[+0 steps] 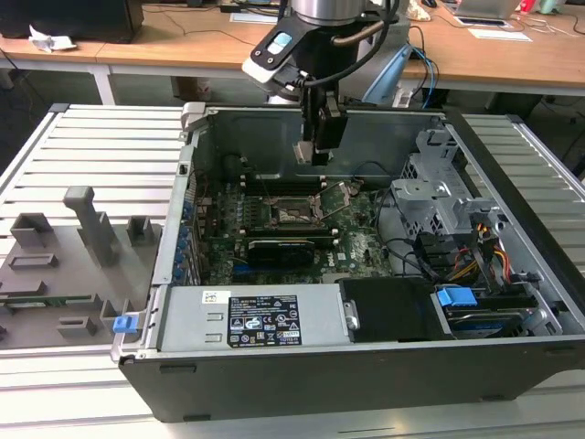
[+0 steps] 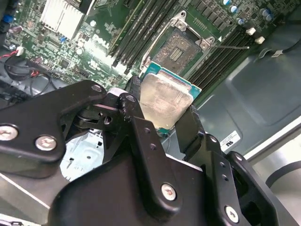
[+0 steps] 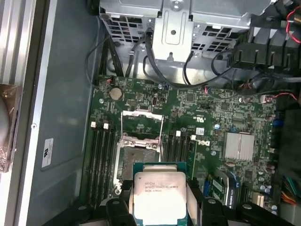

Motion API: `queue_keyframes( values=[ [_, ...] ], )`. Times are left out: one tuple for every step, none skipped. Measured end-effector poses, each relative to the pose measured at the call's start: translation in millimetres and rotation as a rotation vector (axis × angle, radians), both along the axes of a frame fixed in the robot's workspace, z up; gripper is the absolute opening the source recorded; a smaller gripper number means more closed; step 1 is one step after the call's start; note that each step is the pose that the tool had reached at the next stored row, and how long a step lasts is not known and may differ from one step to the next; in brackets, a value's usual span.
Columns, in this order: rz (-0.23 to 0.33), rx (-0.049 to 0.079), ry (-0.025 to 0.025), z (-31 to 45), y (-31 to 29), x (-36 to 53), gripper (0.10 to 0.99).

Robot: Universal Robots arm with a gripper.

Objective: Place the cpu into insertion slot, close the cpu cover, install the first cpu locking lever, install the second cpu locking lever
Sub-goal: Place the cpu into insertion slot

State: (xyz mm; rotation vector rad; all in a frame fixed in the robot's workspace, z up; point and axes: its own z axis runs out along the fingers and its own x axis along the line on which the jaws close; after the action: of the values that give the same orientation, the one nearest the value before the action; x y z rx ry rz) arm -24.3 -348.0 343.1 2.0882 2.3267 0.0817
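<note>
Pincer (image 2: pixel 162 107) clamps cpu (image 3: pixel 160 195) edges, clear above open insertion slot (image 3: pixel 140 162).

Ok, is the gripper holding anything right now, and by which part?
Yes: the gripper holds the small flat square chip with the silvery-grey metal top, its jaws shut on two opposite side edges.

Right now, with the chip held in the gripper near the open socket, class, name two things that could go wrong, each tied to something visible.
1. The gripper holds the cpu by its edges, not yet in the insertion slot; a tilted or offset landing could bend the exposed pins.
2. Memory slots flank the socket closely, so the fingers might strike them.
</note>
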Motion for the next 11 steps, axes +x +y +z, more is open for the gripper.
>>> queue_keyframes(
  values=[
    [0.000,0.000,0.0012,-2.8,0.4,0.0,0.537],
    [0.000,0.000,0.0020,-5.3,0.7,-0.1,0.537],
    [0.000,0.000,0.0026,-7.0,0.7,-0.1,0.537],
    [0.000,0.000,0.0027,-8.3,0.7,-0.1,0.537],
    [0.000,0.000,0.0028,-9.0,0.7,-0.1,0.537],
    [0.000,0.000,0.0029,-9.8,0.7,-0.1,0.537],
    [0.000,0.000,0.0033,-10.7,0.7,-0.1,0.537],
    [0.000,0.000,0.0033,-11.7,0.7,-0.1,0.537],
    [0.000,0.000,0.0033,-12.6,0.7,-0.1,0.537],
    [0.000,0.000,0.0033,-13.2,0.7,-0.1,0.537],
    [0.000,0.000,0.0033,-13.7,0.7,-0.1,0.537]
  ],
)
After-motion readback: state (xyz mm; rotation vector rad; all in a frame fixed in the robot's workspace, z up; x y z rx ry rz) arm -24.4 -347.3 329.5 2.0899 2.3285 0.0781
